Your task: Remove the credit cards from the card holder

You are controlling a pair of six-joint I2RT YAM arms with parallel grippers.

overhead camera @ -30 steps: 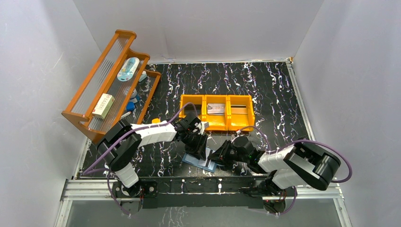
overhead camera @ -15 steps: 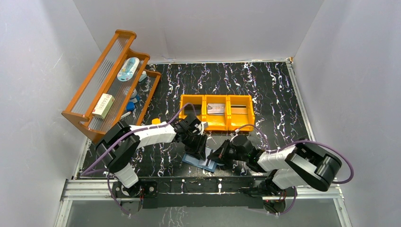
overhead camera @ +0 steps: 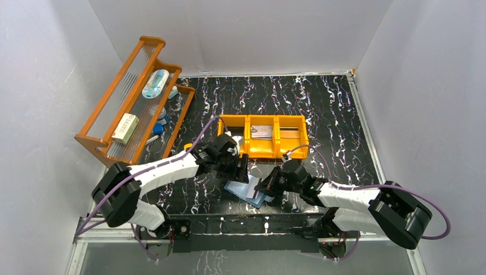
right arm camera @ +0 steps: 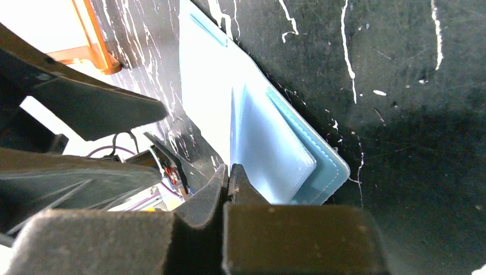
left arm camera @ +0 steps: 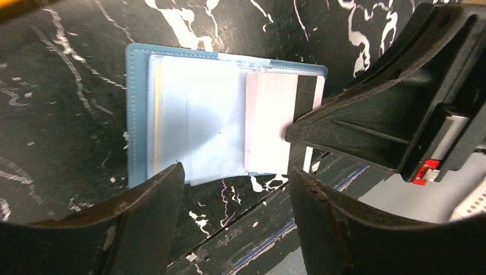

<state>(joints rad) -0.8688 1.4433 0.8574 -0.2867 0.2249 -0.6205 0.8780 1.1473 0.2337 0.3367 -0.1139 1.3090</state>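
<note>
The card holder [overhead camera: 247, 191] lies open and flat on the black, white-streaked tabletop [overhead camera: 332, 103], close to the middle of its near edge. It is soft blue, with clear shiny pockets inside. The left end effector [left arm camera: 235, 177] hangs over it with its two dark fingers apart. The right end effector [right arm camera: 229, 172] has its fingers pressed together on the edge of a thin white credit card [left arm camera: 266, 126] with a dark stripe, which sticks out of a pocket.

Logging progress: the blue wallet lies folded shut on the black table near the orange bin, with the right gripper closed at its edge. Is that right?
Not quite: the wallet lies open, its clear card pockets facing up, as the left wrist view shows. It is on the black table near the orange bin, with the right gripper closed at its edge.
</note>
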